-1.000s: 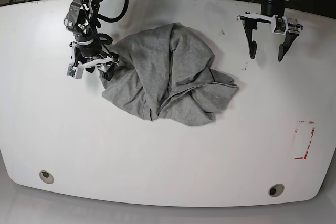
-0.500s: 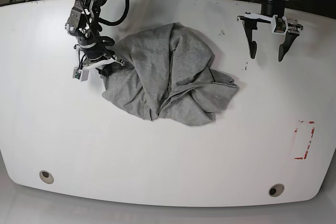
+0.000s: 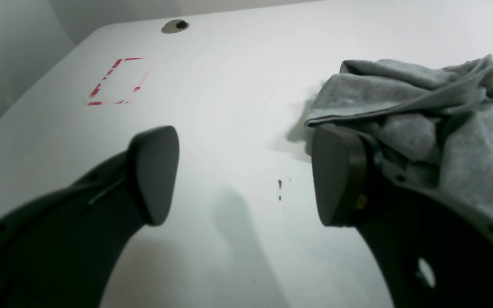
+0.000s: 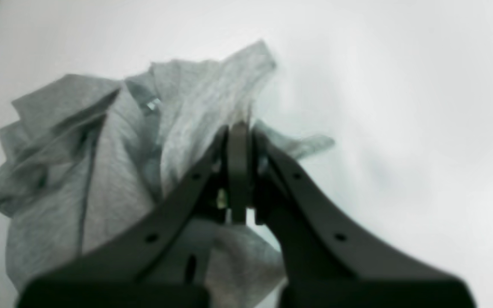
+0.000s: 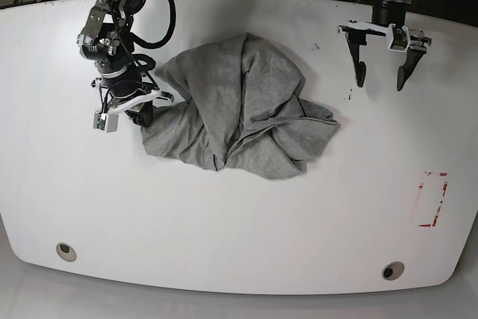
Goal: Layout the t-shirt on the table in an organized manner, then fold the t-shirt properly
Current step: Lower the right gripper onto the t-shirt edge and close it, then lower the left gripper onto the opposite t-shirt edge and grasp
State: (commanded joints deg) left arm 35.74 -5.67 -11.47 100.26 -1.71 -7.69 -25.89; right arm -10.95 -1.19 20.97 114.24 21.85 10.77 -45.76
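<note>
The grey t-shirt lies crumpled in a heap on the white table, slightly left of centre. My right gripper is at the heap's left edge, shut on a fold of the cloth. The right wrist view shows its fingertips pressed together with the t-shirt pinched and bunched behind them. My left gripper hangs open above bare table to the right of the heap, holding nothing. In the left wrist view the left gripper is wide apart, with the t-shirt just beyond its right finger.
A red dashed rectangle marks the table near the right edge, also visible as the rectangle in the left wrist view. Two round grommets sit near the front edge. Cables run behind the table's far edge.
My right gripper has moved left and toward the front, dragging the t-shirt's left edge with it. The left arm has stayed put.
</note>
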